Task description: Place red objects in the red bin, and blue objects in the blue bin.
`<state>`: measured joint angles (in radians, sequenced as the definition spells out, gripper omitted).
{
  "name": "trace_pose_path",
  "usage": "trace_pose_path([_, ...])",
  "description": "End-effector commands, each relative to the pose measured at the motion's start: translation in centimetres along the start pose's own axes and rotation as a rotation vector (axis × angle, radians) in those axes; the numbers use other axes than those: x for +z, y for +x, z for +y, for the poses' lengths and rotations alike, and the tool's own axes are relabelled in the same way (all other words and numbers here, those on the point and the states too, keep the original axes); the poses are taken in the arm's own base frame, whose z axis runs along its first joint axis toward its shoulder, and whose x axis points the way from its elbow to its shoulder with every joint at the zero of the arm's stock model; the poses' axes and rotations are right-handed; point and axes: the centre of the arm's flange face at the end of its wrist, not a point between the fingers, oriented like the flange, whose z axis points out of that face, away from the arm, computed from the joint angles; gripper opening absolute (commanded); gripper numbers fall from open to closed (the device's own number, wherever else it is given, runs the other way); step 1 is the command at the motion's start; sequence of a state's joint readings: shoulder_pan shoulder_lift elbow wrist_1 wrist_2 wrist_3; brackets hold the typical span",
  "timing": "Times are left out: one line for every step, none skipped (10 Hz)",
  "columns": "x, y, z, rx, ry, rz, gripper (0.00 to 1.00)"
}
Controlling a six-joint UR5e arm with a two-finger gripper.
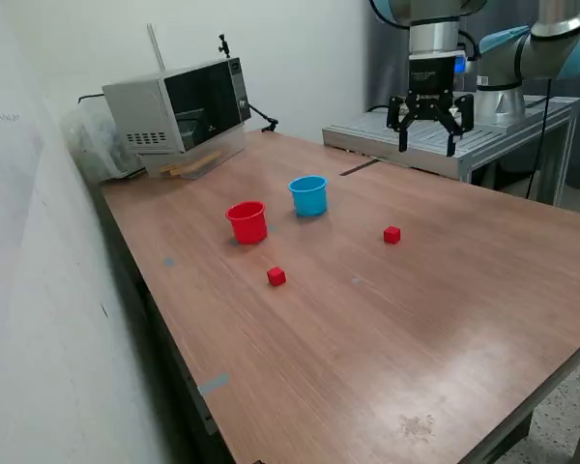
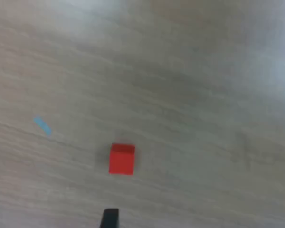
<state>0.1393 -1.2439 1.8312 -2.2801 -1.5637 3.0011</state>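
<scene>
The gripper (image 1: 426, 129) hangs high in the air, above the wooden table (image 1: 445, 319). Its two fingers (image 1: 403, 135) are spread wide apart, and it holds nothing.

The red cup (image 1: 247, 221) stands upright on the table. It is our landmark. The blue cup (image 1: 308, 195) stands just beside the red cup, on the exterior view's right and a little farther back. The two cups do not touch.

One red cube (image 1: 276, 276) sits near the red cup, a bit closer to the camera and slightly toward the exterior view's right. The other red cube (image 1: 392, 234) sits well apart from the red cup, toward the exterior view's right, past the blue cup. Both cubes lie on the bare table, outside the cups. No dark blue cubes show on the table, and I cannot see into the cups.

A microwave (image 1: 179, 113) sits far behind the red cup, at the back corner of the table.

In the wrist view, one red cube (image 2: 121, 159) rests flat on the wood. A small bit of blue tape (image 2: 42, 126) lies near it. The picture is blurry, and only the dark tips of the fingers (image 2: 109, 219) peek in at the edge.
</scene>
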Motion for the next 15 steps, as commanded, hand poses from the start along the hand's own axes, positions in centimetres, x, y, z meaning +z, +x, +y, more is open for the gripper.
trace_pose_path([5.9,-1.3,4.0,0.038,0.018,0.002,1.0])
trace_pose_path([7.4,-1.4,4.0,0.039,0.025,0.004,1.0])
trace_pose_path([8.4,-1.9,4.1,0.048,0.023,0.004,1.0])
trace_pose_path([9.4,-2.2,4.0,0.053,0.017,0.003,1.0])
trace_pose_path([10.4,-2.4,3.7,0.056,0.023,0.005,1.0])
trace_pose_path([11.3,-3.3,3.2,0.073,0.029,0.004,1.0])
trace_pose_path([11.6,-4.5,3.1,0.091,0.032,0.003,1.0])
trace_pose_path([11.7,-5.5,3.1,0.105,0.032,0.001,1.0])
trace_pose_path([12.3,-6.5,3.0,0.12,0.038,0.0,1.0])
trace_pose_path([13.0,-7.1,2.7,0.129,0.052,0.002,1.0])
trace_pose_path([13.8,-7.2,2.3,0.13,0.063,0.004,1.0])
trace_pose_path([14.1,-7.1,2.1,0.128,0.067,0.004,1.0])
trace_pose_path([14.4,-6.8,1.7,0.125,0.075,0.006,1.0])
trace_pose_path([14.5,-6.6,1.5,0.122,0.079,0.007,1.0])
trace_pose_path([14.7,-6.0,1.2,0.112,0.085,0.009,1.0])
